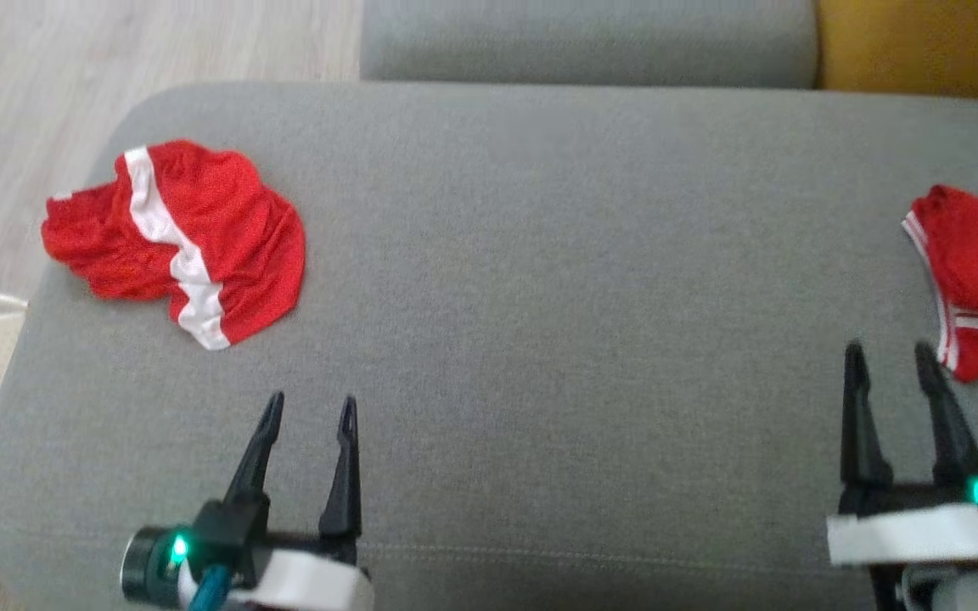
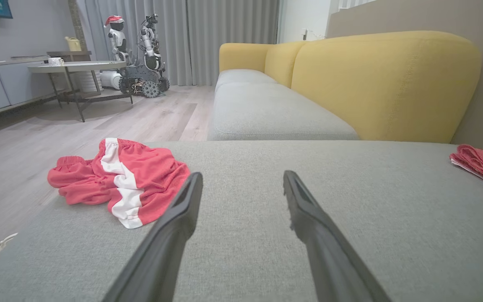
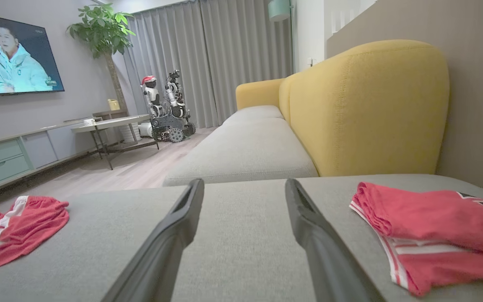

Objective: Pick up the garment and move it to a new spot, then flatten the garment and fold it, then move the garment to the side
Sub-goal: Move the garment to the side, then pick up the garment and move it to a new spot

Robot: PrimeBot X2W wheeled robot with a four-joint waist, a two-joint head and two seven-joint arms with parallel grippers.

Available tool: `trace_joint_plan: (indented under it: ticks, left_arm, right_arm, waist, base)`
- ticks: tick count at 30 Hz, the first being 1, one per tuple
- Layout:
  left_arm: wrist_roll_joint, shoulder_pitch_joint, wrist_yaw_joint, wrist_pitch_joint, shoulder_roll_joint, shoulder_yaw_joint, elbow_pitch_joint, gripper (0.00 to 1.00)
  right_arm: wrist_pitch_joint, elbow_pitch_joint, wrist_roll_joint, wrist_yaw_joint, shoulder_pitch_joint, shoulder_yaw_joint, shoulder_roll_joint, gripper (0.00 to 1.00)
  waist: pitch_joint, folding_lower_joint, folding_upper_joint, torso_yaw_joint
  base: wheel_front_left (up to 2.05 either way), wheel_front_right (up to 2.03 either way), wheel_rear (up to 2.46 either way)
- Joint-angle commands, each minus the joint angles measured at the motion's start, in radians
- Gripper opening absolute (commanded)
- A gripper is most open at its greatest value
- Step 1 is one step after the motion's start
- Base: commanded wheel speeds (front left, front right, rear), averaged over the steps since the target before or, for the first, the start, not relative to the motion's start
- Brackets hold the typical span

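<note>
A crumpled pair of red shorts (image 1: 175, 242) with a white stripe lies at about 10 o'clock on the grey sofa cushion (image 1: 540, 297), near its rounded corner and the wooden floor (image 1: 115, 51). Well apart from it, at 3 o'clock by the cushion's edge, lies a neatly folded red garment (image 1: 977, 280) with thin white trim. The left end effector (image 1: 311, 399) hovers at 7 o'clock over bare cushion, its two dark fingers spread apart and holding nothing, with the shorts up at its 11 o'clock. The right end effector (image 1: 889, 348) sits at 4 o'clock, fingers likewise apart and empty, its outer fingertip just beside the folded garment's near corner; it is held well above the cushion and they do not touch. From the left wrist the shorts (image 2: 120, 180) lie left of the fingers, with a yellow backrest (image 2: 384, 84) behind. From the right wrist the folded garment (image 3: 438, 226) lies at the right.
</note>
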Motion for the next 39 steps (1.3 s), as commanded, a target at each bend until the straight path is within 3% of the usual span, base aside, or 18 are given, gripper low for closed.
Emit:
trace_joint_plan:
  ticks: [1,16,32,39]
  left_arm:
    - [0.022,-0.006,-0.011,-0.005,-0.005,0.046,-0.047,1.0]
    - [0.035,0.024,-0.046,-0.005,-0.008,0.076,-0.057,1.0]
    - [0.036,0.02,-0.03,-0.005,-0.009,0.06,-0.049,1.0]
    - [0.034,0.01,-0.008,-0.005,-0.009,0.063,-0.06,1.0]
  right_arm:
    - [-0.011,-0.042,-0.016,0.006,0.016,0.02,0.002,1.0]
    - [-0.011,-0.037,-0.018,0.006,0.093,0.02,0.025,1.0]
    - [-0.011,-0.037,-0.012,0.006,0.106,0.022,0.03,1.0]
    - [-0.011,-0.052,-0.009,0.006,0.121,0.048,0.031,1.0]
  waist:
    - [-0.029,0.0,-0.0001,-0.011]
    - [-0.072,0.0,-0.0001,-0.022]
    - [-0.071,0.0,-0.0001,-0.005]
    - [-0.073,0.0,-0.0001,0.063]
  base:
    - [0.0,0.0,0.0]
    - [0.0,0.0,0.0]
    - [0.0,0.0,0.0]
    - [0.0,0.0,0.0]
